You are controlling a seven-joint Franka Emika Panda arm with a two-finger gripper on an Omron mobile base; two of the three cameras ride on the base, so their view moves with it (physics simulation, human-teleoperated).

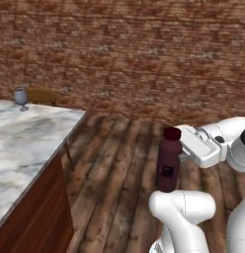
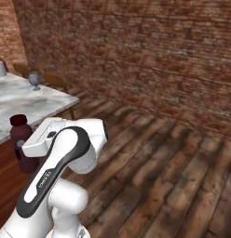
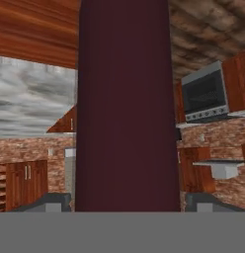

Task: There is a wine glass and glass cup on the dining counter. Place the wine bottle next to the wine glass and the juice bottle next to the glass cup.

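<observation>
Maroon juice bottle (image 1: pixel 168 160) within gripper (image 1: pixel 181 148)

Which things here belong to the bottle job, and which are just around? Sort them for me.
Job:
- juice bottle, held in the claw, off the counter
- wine glass, standing on the counter
- glass cup, at the counter's far end
- dining counter

Just around:
- wooden stools
- wall oven

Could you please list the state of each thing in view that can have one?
juice bottle: upright, capped, held off the floor by the gripper, clear of the counter.
gripper: jaws shut on the bottle's side.
wine glass: upright on the dining counter, looks empty.
glass cup: upright on the counter, beyond the wine glass.
</observation>
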